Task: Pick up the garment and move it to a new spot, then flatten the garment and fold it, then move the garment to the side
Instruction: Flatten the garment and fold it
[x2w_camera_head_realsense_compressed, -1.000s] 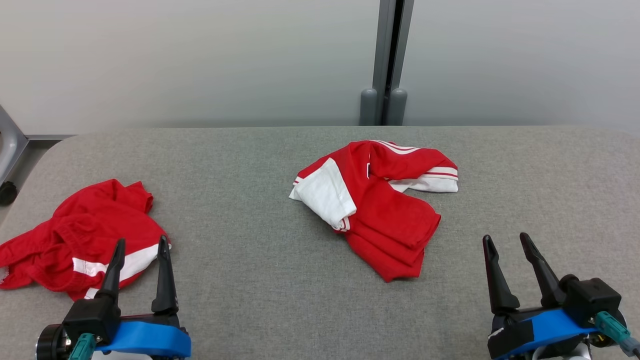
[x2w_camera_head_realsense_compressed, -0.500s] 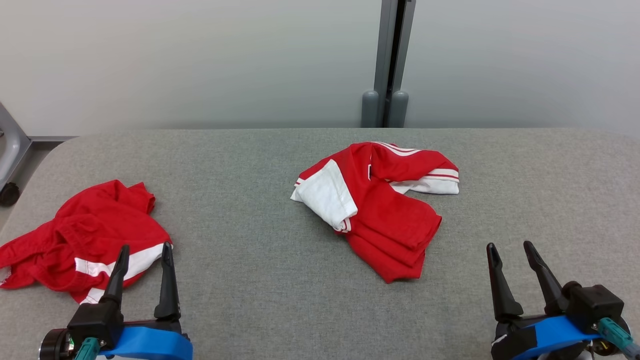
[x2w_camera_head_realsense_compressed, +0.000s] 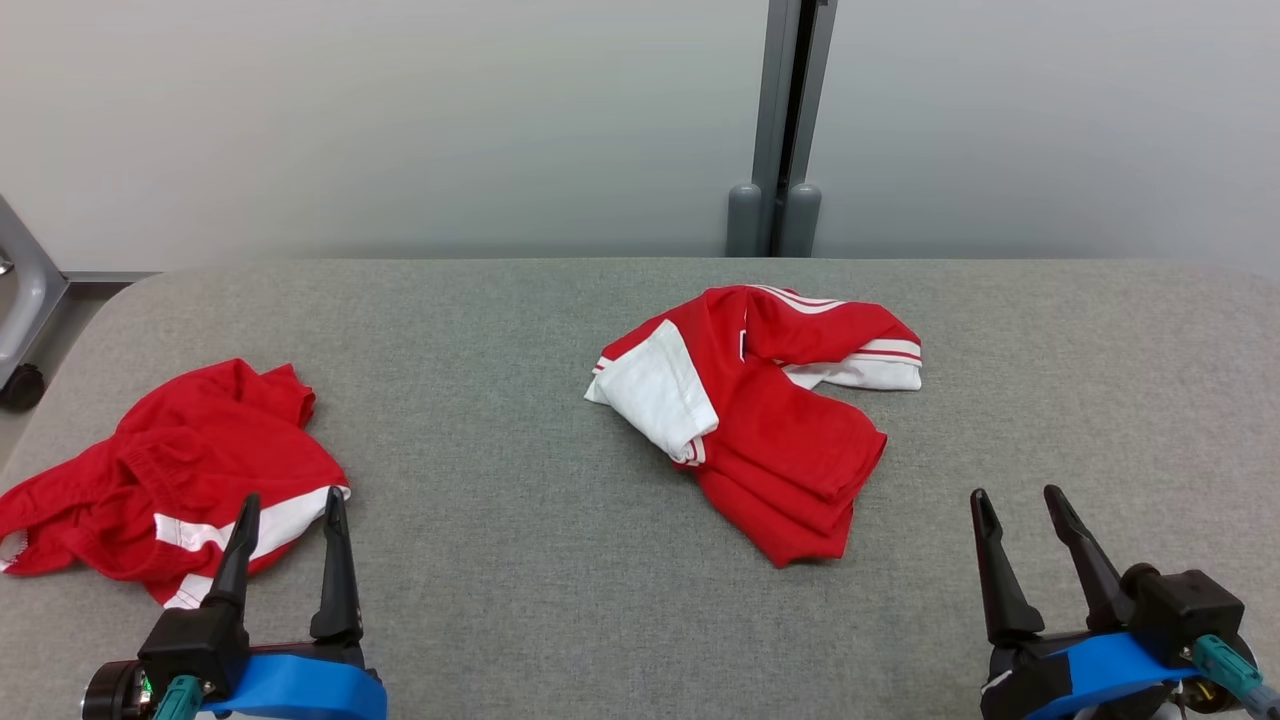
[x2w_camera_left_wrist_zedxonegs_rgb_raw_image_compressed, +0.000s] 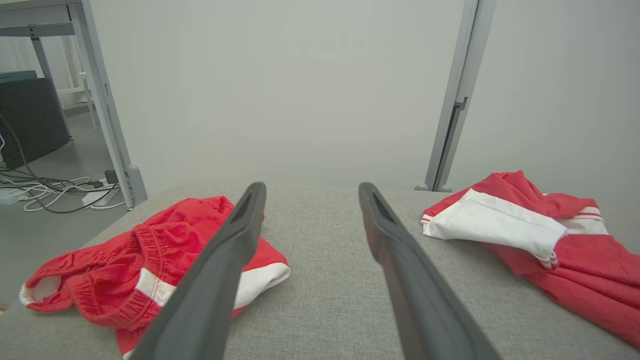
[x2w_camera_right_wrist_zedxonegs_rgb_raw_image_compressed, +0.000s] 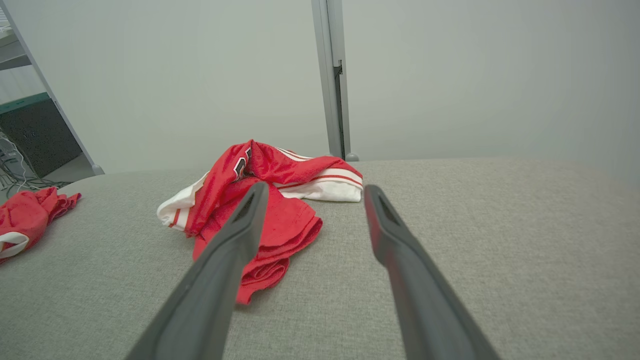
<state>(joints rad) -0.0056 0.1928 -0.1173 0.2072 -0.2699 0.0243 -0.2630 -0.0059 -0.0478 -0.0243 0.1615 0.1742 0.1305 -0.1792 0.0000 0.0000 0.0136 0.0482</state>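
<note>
The crumpled red-and-white jersey (x2w_camera_head_realsense_compressed: 790, 450) lies mid-way across the grey table (x2w_camera_head_realsense_compressed: 520, 600), its long axis running far to near and slightly right. Dark print (x2w_camera_right_wrist_zedxonegs_rgb_raw_image_compressed: 245, 163) in a fold is unreadable. Red shorts (x2w_camera_head_realsense_compressed: 180, 460) lie far left. The left gripper (x2w_camera_head_realsense_compressed: 290, 498) and right gripper (x2w_camera_head_realsense_compressed: 1015, 493) hover at the near edge, fingers spread, empty.

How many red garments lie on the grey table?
2. A crumpled red-and-white jersey lies near the middle of the table; red shorts lie at its left side, by the left gripper. Nothing appears hidden.

The left wrist view's right edge cuts off the red-and-white jersey (x2w_camera_left_wrist_zedxonegs_rgb_raw_image_compressed: 575, 250).
</note>
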